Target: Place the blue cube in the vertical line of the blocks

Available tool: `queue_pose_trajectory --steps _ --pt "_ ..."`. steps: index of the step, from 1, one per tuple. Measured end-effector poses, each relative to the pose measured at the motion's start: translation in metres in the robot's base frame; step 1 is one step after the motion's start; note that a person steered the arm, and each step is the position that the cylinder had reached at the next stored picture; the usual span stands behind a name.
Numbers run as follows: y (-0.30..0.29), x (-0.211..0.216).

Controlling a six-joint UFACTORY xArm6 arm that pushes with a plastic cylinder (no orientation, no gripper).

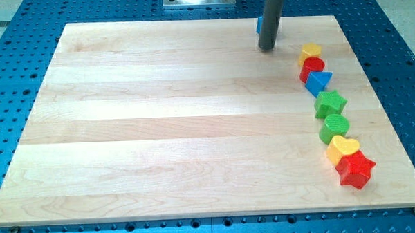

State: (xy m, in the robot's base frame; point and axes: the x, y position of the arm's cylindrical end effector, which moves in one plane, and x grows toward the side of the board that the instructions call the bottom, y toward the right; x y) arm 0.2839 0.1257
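- Wooden board (159, 118): pale, lay on a blue perforated table (24, 26), filling most of the view.
- Rod (273, 14): dark grey, straight, came down from the view's top; no gripper on it, so nothing to open, close or hold.
- My tip (267, 48): stood on the board near its top edge, to the left of the line of blocks and apart from it.
- Blue cube (258, 25): only a small blue sliver showed at the rod's left edge, close to the board's top edge; the rest was hidden behind the rod. Whether it touched the rod could not be told.
- Line of blocks, running down the view's right side, top to bottom, each touching or just beside the next:
  - yellow block (310, 53), shape unclear
  - red block (312, 66), shape unclear
  - blue triangular block (320, 81)
  - green star (330, 102)
  - green round block (334, 126)
  - yellow heart (343, 148)
  - red star (356, 169)
- The blue cube sat well apart from this line, up and to the left of its top end.
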Motion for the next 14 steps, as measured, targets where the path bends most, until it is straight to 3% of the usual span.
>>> queue_pose_trajectory --steps 1,2,3,4,8,9,10,11,12,14 --pt "-0.032 -0.005" --pt "-0.088 -0.04" --pt "-0.042 -0.074" --pt "-0.007 -0.075" --pt "0.065 -0.001" --pt "0.06 0.002" --pt "0.065 -0.048" --pt "0.139 -0.043" --pt "0.208 0.017" --pt "0.14 0.022"
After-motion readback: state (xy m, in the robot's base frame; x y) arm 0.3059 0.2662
